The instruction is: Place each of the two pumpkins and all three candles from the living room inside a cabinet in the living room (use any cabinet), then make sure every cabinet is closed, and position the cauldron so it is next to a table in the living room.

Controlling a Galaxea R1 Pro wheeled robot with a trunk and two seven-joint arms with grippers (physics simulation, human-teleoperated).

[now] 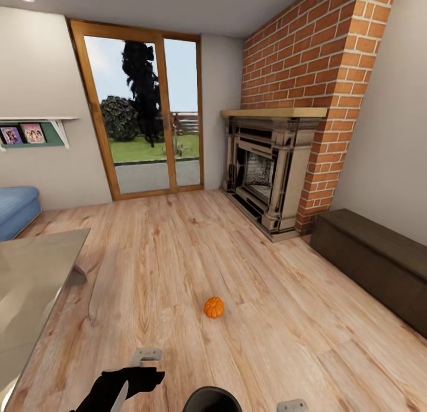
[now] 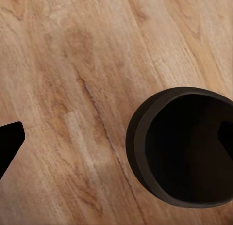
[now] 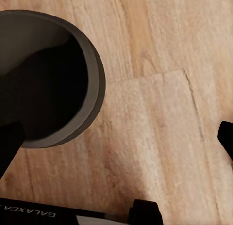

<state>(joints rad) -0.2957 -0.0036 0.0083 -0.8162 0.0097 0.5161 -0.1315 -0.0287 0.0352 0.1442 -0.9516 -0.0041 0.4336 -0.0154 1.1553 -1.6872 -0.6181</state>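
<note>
I see one pumpkin (image 1: 214, 307) sitting on the wooden floor (image 1: 178, 246), well apart from the dark cabinet (image 1: 379, 264) along the right wall beside the fireplace (image 1: 267, 175). The cauldron (image 1: 212, 399) stands on the floor right below me, between my arms. Both wrist views show fingers (image 2: 9, 142) spread wide, holding nothing. I'd roll forward, lower one arm squarely over the pumpkin, and close gently on its ribs. The worktop (image 1: 35, 281) lies to my left.
</note>
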